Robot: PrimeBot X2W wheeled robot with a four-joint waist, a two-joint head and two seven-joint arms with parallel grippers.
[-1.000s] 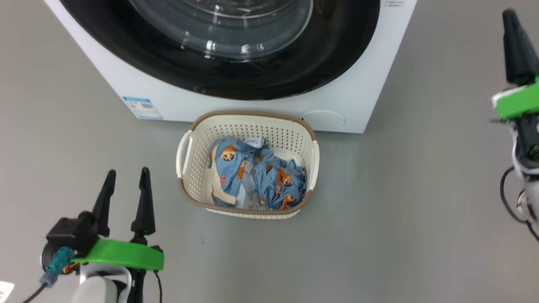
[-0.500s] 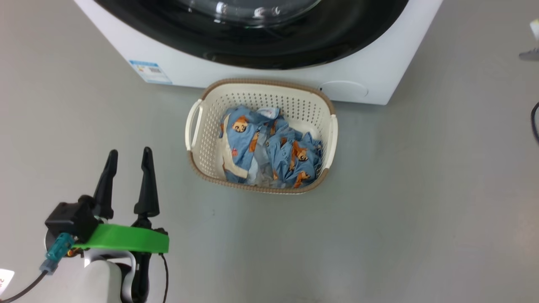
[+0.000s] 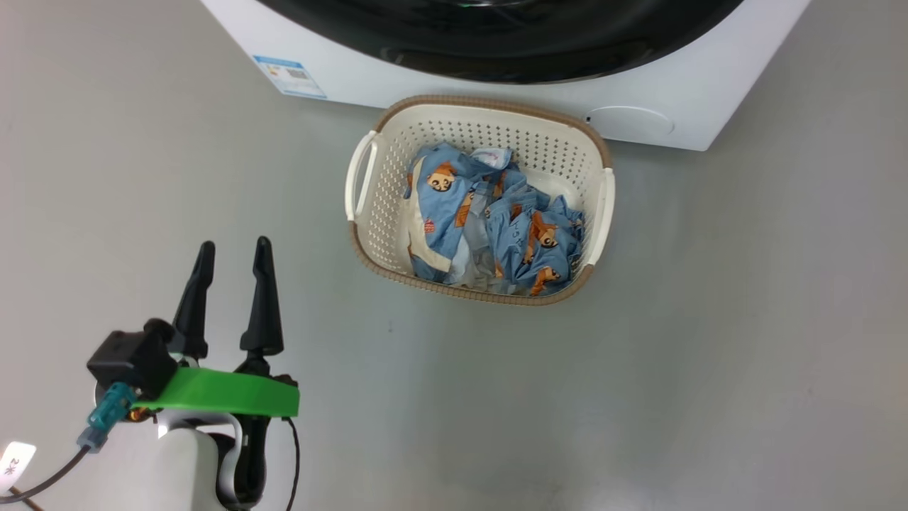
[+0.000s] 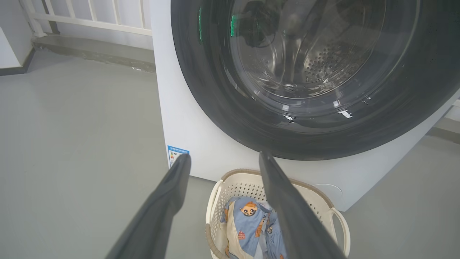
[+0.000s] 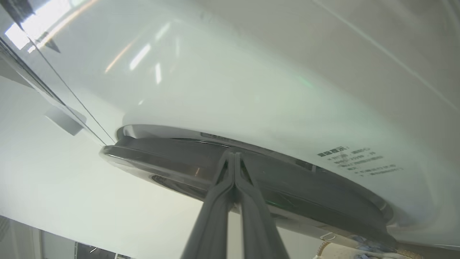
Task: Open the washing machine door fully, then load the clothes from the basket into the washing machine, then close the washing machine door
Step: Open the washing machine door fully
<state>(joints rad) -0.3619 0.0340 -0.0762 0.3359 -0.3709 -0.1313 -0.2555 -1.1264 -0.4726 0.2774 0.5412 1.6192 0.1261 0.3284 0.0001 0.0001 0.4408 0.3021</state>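
The white washing machine (image 3: 716, 85) stands at the top of the head view, its black door (image 3: 496, 42) lying shut against the front. The left wrist view shows the door (image 4: 215, 90) with its glass window and the steel drum behind it. Just in front of the machine, the cream basket (image 3: 369, 213) holds the blue bear-print clothes (image 3: 489, 220). My left gripper (image 3: 233, 248) hovers open and empty to the basket's left, its fingers (image 4: 169, 194) pointing toward the machine. My right gripper (image 5: 233, 155) is shut, its tips at the door's rim (image 5: 161, 162) where it meets the machine's front (image 5: 251, 90).
Grey floor (image 3: 709, 355) spreads around the basket. A blue label (image 3: 289, 76) marks the machine's lower left corner, and a round cover (image 3: 631, 121) its lower right. A white railing (image 4: 90, 21) over a low step runs behind the machine on the left.
The head camera has moved, so the machine and basket sit higher and further right in the picture. The right gripper, at the upper right edge a second ago, has left the head view.
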